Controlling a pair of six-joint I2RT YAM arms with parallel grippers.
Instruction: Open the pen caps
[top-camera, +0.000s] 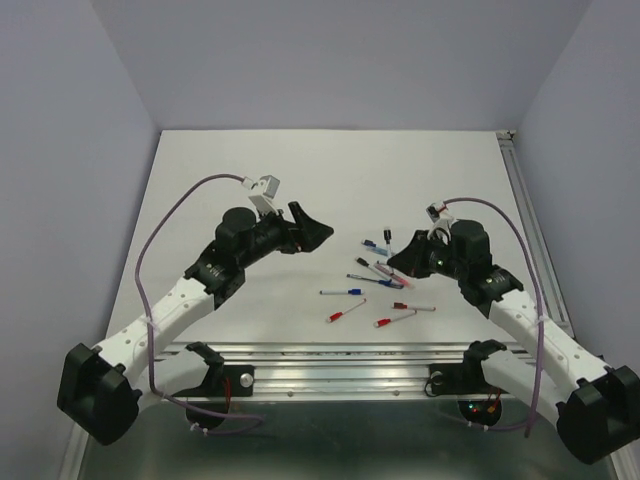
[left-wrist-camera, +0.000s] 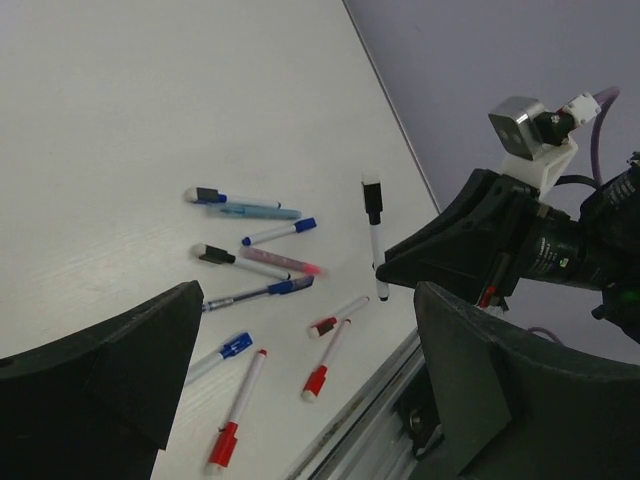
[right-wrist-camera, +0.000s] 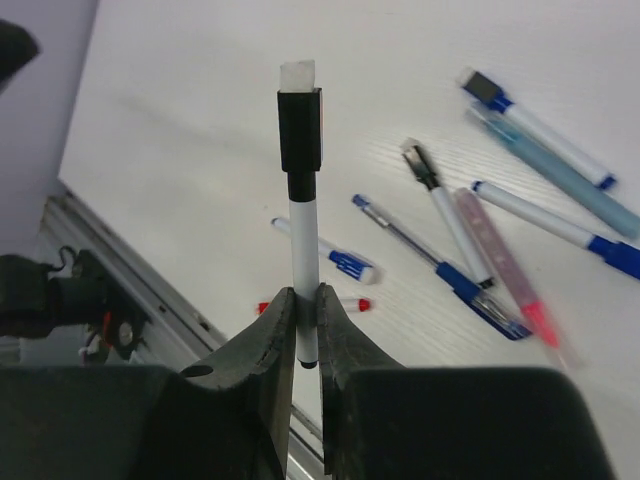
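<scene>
The right fingers (right-wrist-camera: 268, 345) were closed narrow on the white barrel of 1 pen (right-wrist-camera: 302, 250), close to its back end. The pen stood crosswise to the fingertips, and its black cap (right-wrist-camera: 300, 130) sat on the far end, not pulled off. The pen did not touch the worktop (top-camera: 250, 180). The left fingers (left-wrist-camera: 110, 370) stood wide apart and held nothing, and they hung above the worktop, well apart from the held pen. The other pens (top-camera: 378, 272) lay scattered on the worktop between the 2 arms, nearer to the right arm. 3 of them, with red ends, lay nearest the front edge.
</scene>
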